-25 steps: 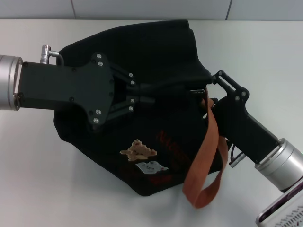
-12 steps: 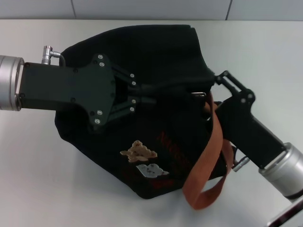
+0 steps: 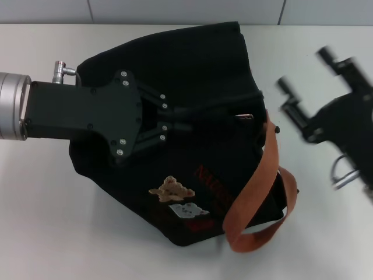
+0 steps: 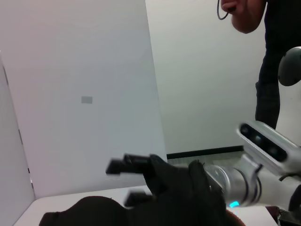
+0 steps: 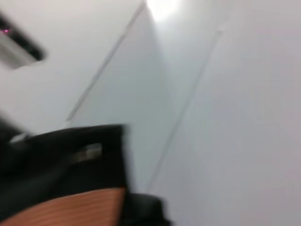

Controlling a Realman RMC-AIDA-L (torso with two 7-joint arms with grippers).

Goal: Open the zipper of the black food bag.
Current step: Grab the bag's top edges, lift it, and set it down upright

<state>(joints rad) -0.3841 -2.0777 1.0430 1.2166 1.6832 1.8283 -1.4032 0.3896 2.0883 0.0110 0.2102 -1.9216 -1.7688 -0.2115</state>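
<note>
The black food bag [image 3: 192, 70] lies on the white table with its bear patch [image 3: 170, 186] and white label [image 3: 187, 210] facing up. My left gripper [image 3: 179, 117] comes in from the left and is shut on a fold of the bag's fabric along the zipper line. The zipper's small silver pull tab [image 3: 245, 116] shows just right of that fold, and it appears again in the right wrist view as the tab [image 5: 89, 151]. My right gripper [image 3: 305, 73] is off the bag to the right, open and holding nothing, and it is blurred by motion.
An orange-brown strap [image 3: 256, 192] loops off the bag's near right corner onto the white table [image 3: 46, 221]. A pale wall [image 3: 175, 10] runs behind the table. A person [image 4: 277, 56] stands beyond the table in the left wrist view.
My right gripper has let go near the pull tab and swung away to the right, part open. The bag's right end stayed about where it was and the strap fell outward. The left gripper kept its hold.
</note>
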